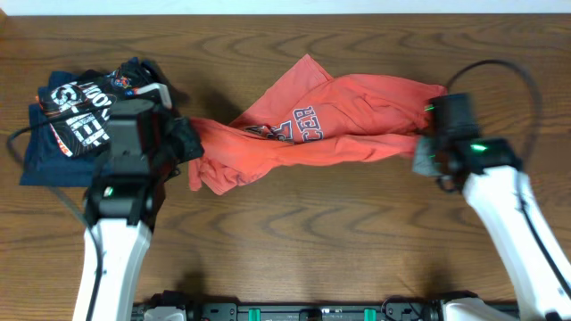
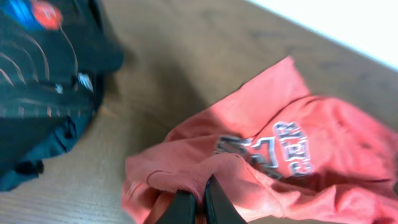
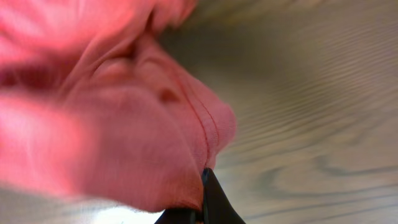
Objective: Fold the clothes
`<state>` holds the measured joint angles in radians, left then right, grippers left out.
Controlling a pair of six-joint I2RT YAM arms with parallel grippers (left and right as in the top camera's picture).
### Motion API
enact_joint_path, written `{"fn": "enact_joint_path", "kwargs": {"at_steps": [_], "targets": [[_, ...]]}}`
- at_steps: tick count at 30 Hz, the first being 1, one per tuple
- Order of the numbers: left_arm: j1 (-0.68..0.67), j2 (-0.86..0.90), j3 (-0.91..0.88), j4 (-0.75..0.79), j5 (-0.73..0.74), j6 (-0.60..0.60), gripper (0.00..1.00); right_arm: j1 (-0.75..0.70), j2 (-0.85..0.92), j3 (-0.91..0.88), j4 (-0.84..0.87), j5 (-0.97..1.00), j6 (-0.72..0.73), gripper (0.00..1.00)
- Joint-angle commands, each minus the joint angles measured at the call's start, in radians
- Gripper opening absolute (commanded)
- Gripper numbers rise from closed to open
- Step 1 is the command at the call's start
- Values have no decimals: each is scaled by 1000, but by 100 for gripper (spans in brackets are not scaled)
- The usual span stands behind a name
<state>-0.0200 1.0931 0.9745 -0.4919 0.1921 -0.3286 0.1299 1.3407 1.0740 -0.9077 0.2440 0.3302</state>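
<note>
**Ana:** Where is the shirt right now?

**Me:** I have the coral-red shirt (image 1: 330,120) strung across the upper middle of the overhead frame. It is bunched and twisted rather than flat, with its chest lettering (image 1: 308,123) facing up. It is partly lifted off the wooden table (image 1: 357,232), held at both ends.

**Ana:** And the grippers?

**Me:** My left gripper (image 2: 193,210) is clamped on a gathered fold at the shirt's left end. In the left wrist view its two fingers sit pressed together with red cloth bulging over them. My right gripper (image 3: 205,198) is at the stitched hem on the right end. Two dark fingertips show there, and the hem runs straight into them, so I read it as closed on the cloth.

**Ana:** How do you do this step well?

**Me:** I judge this to be spreading, before any fold. I'd draw the ends apart evenly, low over the table, until the middle wrinkles go. I wouldn't tug hard, since soft fabric stretches and can slip from a thin pinch. My left grip holds a wad, not an edge, so I may need to regrasp at a corner. The navy garments (image 1: 71,107) at upper left lie just beside my left arm, and I'd avoid dragging them.

**Ana:** Any bins or baskets?

**Me:** None in view. The navy garments are heaped directly on the table, and nothing contains the shirt.
</note>
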Motion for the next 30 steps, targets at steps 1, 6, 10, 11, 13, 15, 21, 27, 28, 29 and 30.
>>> {"fn": "enact_joint_path", "kwargs": {"at_steps": [1,6,10,11,13,15,21,27,28,29,30], "targets": [[35,-86,60,2,10,-21,6,-90,-82,54,-18,48,-81,1],[126,-188,134,3,19,-100,6,-230,-160,128,-54,48,-183,1],[202,-219,194,4,119,-119,6,-305,-178,192,-74,47,-248,1],[217,-219,208,5,161,-125,6,-315,-178,209,-84,47,-259,1],[233,-219,232,7,231,-139,6,-327,-178,245,-105,46,-274,1],[235,-219,249,21,268,-141,6,-327,-179,274,-124,45,-286,1],[235,-219,328,34,294,-140,6,-327,-179,360,-157,44,-325,1],[235,-215,345,31,294,-140,6,-327,-177,381,-196,44,-382,3],[235,-211,345,20,294,-138,6,-327,-173,381,-212,43,-383,3],[235,-206,345,11,294,-137,6,-327,-169,381,-225,42,-383,3],[235,-198,345,-6,294,-136,6,-327,-163,381,-250,35,-384,3]]}}
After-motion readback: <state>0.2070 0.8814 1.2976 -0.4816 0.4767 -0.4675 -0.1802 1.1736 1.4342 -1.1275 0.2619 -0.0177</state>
